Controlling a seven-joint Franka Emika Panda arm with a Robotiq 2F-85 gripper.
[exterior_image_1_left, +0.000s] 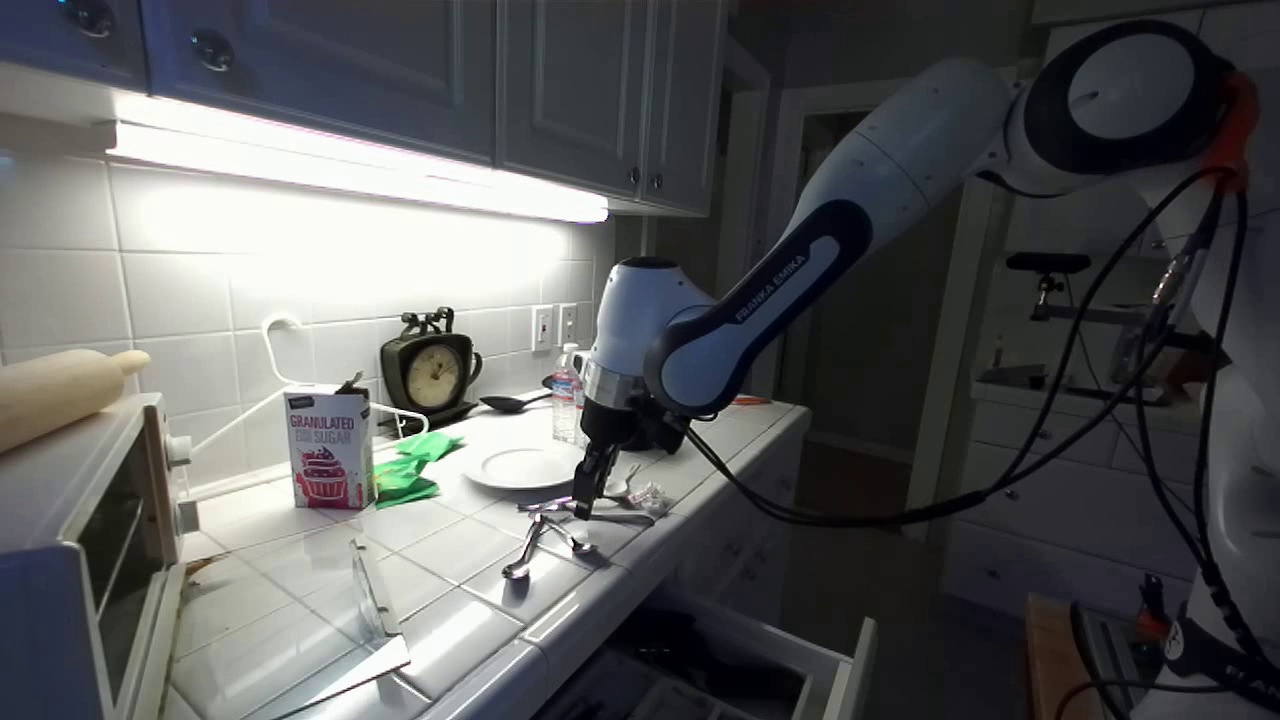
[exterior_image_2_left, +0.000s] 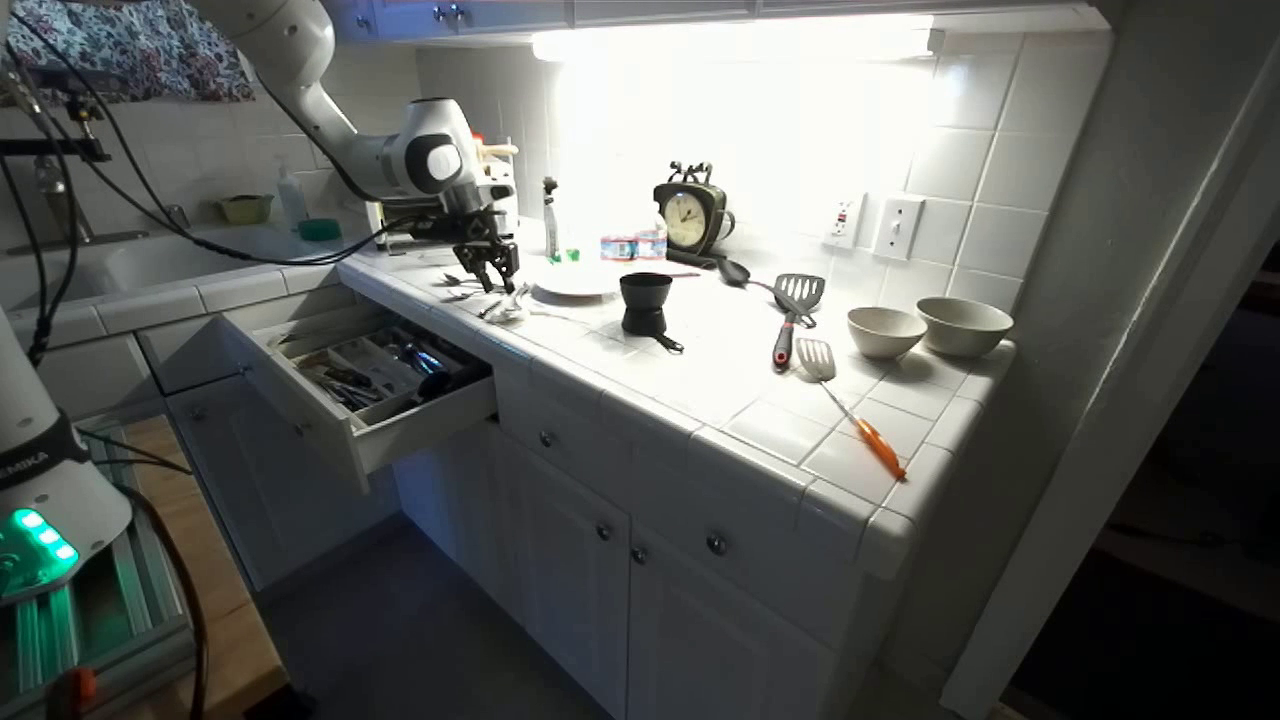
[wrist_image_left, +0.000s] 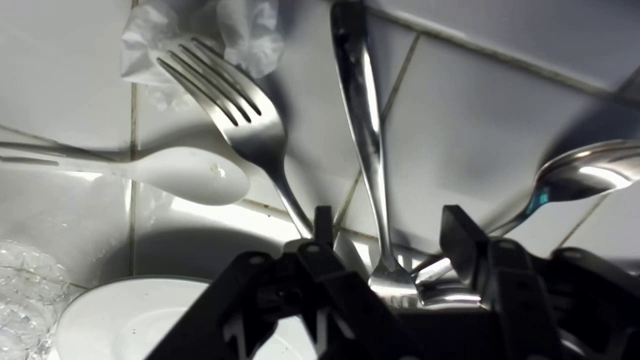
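At left in the wrist view, a white spoon (wrist_image_left: 192, 175) and a fork (wrist_image_left: 262, 135) lie on the counter (wrist_image_left: 480, 120); right of them my claw (wrist_image_left: 388, 217) is spread, a slim steel utensil (wrist_image_left: 367, 125) showing unpinched between its fingers; a metal spoon (wrist_image_left: 570, 180) lies at right. I judge a clean pinch needs both fingers clear of the fork's neck, closing gently.

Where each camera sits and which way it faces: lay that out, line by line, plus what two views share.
An exterior view: beside the toaster oven, faces along the counter toward a doorway; arm and gripper show.
An exterior view: off the counter's front, near the bowls, faces across to the clock; base, arm and gripper show.
Wrist view: mounted on the arm, faces down at cutlery; only the gripper shows, fingers apart.
Both exterior views share the clock, plate and open drawer.
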